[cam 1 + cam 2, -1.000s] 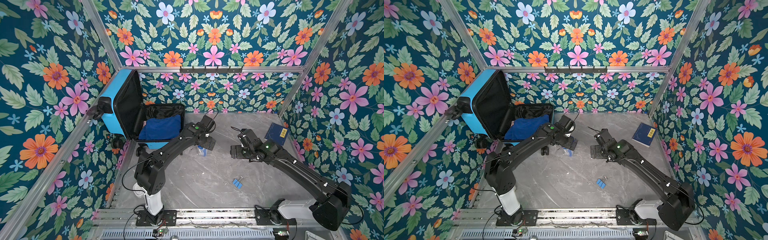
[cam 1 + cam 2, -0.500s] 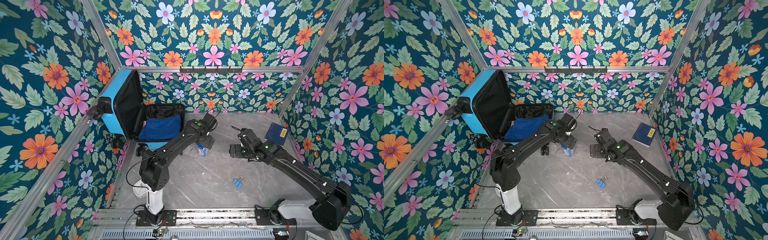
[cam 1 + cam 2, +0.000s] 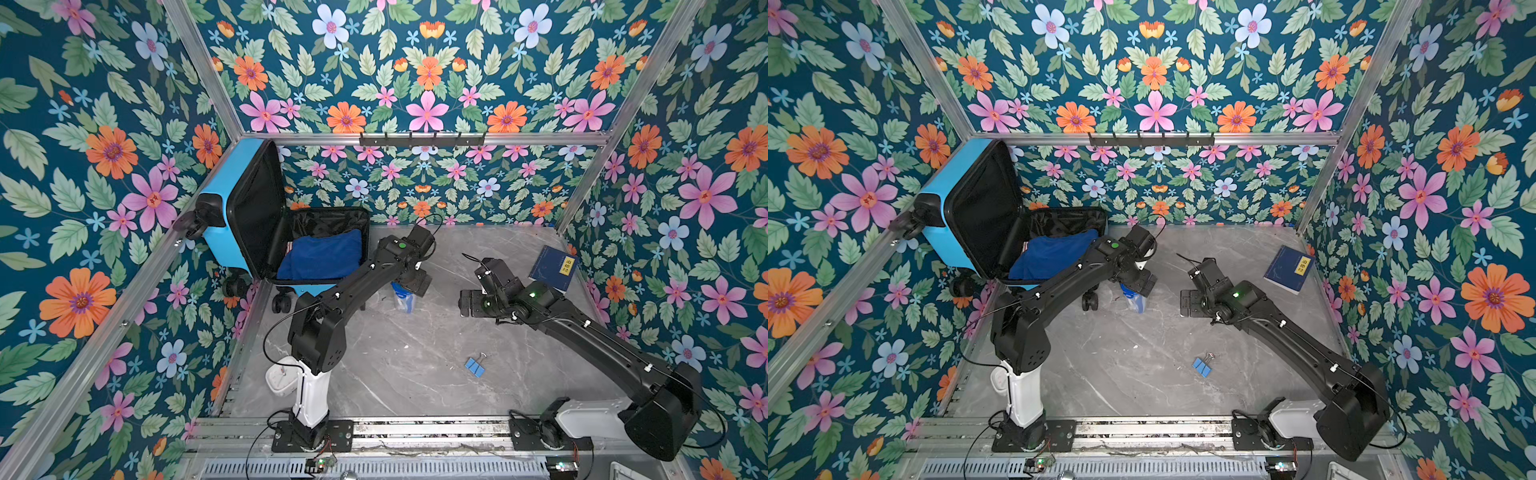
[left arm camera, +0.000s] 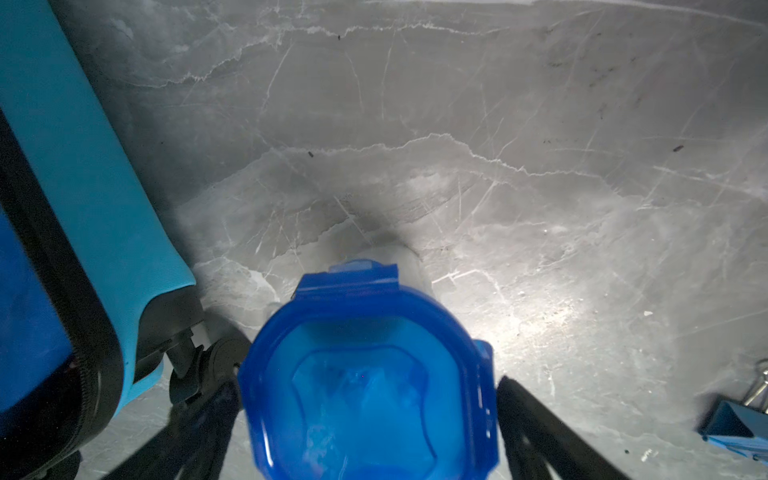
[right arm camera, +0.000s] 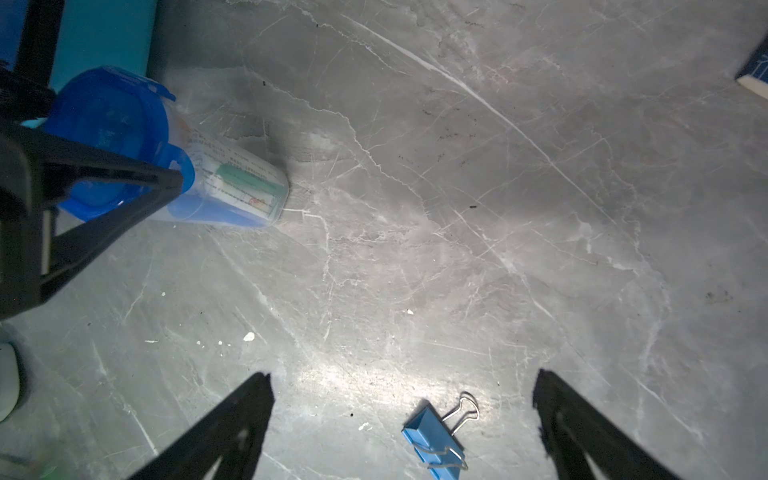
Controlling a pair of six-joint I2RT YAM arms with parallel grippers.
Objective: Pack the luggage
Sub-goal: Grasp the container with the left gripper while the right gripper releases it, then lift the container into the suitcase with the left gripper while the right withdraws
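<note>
The luggage (image 3: 220,224) (image 3: 942,208) is a sky-blue suitcase lying open at the back left. Its lid leans upright against the left wall, and a dark blue cloth (image 3: 320,257) lies in its black-lined base. Just right of it a clear container with a blue lid (image 3: 403,301) (image 3: 1136,301) (image 5: 124,137) stands on the table. My left gripper (image 3: 415,284) (image 4: 368,382) is open, directly over that lid (image 4: 365,374), with one finger on either side. My right gripper (image 3: 469,303) (image 5: 401,376) hangs open above bare table, holding nothing.
A blue binder clip (image 3: 475,368) (image 3: 1201,366) (image 5: 436,436) lies on the grey marble table, nearer the front. A dark-blue book (image 3: 555,268) (image 3: 1289,268) lies at the back right by the wall. The suitcase shell (image 4: 83,166) and a wheel sit close beside the container.
The left arm's elbow has shifted slightly right while its gripper stayed over the container. The right arm has hardly moved. Both grippers stayed open.
</note>
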